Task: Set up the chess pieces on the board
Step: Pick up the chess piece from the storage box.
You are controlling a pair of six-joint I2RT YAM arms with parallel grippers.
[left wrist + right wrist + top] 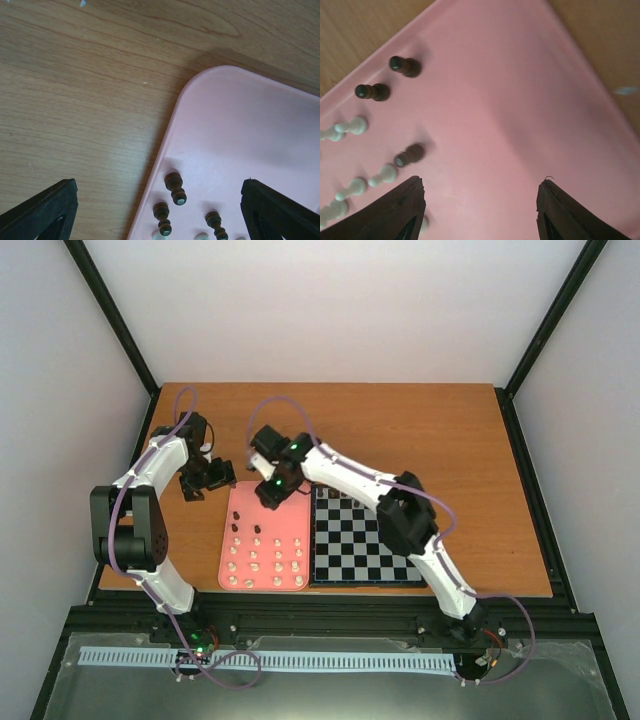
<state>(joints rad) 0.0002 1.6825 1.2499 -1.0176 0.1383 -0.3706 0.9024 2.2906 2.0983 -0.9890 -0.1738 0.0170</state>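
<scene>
The right gripper [480, 197] is spread, empty, above the flat pink rectangular tray [520, 100] of dark and cream chess pegs [405, 66]. The left gripper [159, 192] is spread likewise.

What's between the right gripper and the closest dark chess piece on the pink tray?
Only bare pink tray. In the right wrist view the dark piece stands just past one finger of the open right gripper, nothing in the gap.
</scene>
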